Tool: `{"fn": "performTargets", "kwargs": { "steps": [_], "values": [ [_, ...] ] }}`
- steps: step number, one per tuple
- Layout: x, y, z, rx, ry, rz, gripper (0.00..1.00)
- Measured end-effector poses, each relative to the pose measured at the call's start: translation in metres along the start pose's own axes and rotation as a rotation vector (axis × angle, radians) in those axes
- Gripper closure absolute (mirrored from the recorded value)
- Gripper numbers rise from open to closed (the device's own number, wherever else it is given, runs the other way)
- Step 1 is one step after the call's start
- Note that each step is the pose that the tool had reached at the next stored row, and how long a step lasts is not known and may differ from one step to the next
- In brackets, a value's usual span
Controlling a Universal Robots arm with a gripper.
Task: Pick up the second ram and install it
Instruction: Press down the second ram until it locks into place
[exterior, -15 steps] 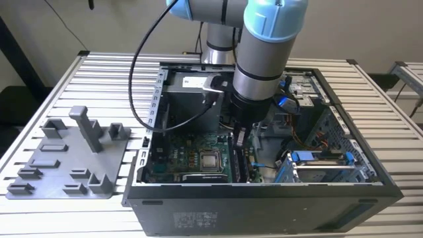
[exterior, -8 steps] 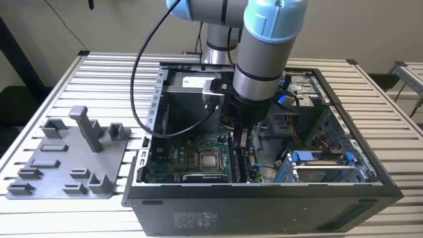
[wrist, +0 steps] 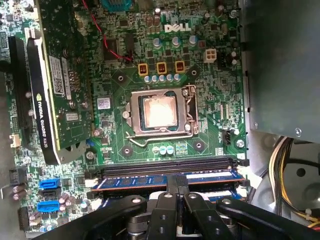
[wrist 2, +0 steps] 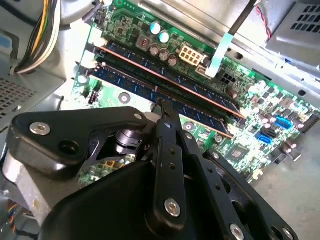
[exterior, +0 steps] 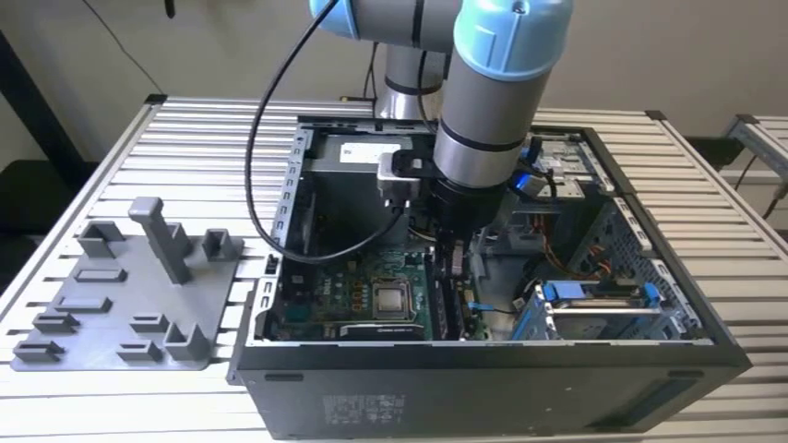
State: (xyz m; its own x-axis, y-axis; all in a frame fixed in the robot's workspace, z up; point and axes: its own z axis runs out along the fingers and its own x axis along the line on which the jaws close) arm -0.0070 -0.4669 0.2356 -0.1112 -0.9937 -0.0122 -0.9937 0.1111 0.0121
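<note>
step: seating, judged | gripper (wrist: 176,186) is pressing down with fingertips clenched together on the second ram (wrist: 150,181) | ram is sitting in a slot on the motherboard (wrist: 210,100), just beside the CPU socket (wrist: 159,111) | next move is calling for even downward pressure until the latches are closing

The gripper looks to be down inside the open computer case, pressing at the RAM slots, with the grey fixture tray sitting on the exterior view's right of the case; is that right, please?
Not quite: the grey fixture tray sits on the exterior view's left of the computer case, as the exterior view shows. The rest holds: the gripper is down inside the case at the RAM slots.
</note>
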Motion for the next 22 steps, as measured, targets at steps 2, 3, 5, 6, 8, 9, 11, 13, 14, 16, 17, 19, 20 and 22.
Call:
{"fn": "performTargets", "kwargs": {
  "steps": [2, 3, 5, 6, 8, 9, 11, 13, 14, 16, 17, 19, 20, 22],
  "values": [
    [0.0000, 0.0000, 0.0000, 0.0000, 0.0000, 0.000, 0.89],
    [0.0000, 0.0000, 0.0000, 0.0000, 0.0000, 0.000, 0.89],
    [0.0000, 0.0000, 0.0000, 0.0000, 0.0001, 0.000, 0.89],
    [0.0000, 0.0000, 0.0003, 0.0000, 0.0002, 0.000, 0.89],
    [0.0001, 0.0000, 0.0035, 0.0000, 0.0001, 0.000, 0.89],
    [0.0001, 0.0000, 0.0052, 0.0000, 0.0001, 0.000, 0.89],
    [0.0001, -0.0001, 0.0088, 0.0000, 0.0000, 0.000, 0.89],
    [0.0003, -0.0001, 0.0120, -0.0003, 0.0011, -0.001, 0.89],
    [0.0004, -0.0001, 0.0135, -0.0005, 0.0019, -0.001, 0.89],
    [0.0003, -0.0001, 0.0151, 0.0000, 0.0008, -0.001, 0.89],
    [0.0003, -0.0001, 0.0151, 0.0000, 0.0007, -0.002, 0.89],
    [0.0000, -0.0001, 0.0138, 0.0001, -0.0009, -0.002, 0.89],
    [-0.0002, -0.0001, 0.0102, 0.0003, -0.0024, -0.002, 0.89],
    [0.0000, 0.0001, 0.0003, -0.0001, 0.0003, -0.002, 0.89]
  ]
}}
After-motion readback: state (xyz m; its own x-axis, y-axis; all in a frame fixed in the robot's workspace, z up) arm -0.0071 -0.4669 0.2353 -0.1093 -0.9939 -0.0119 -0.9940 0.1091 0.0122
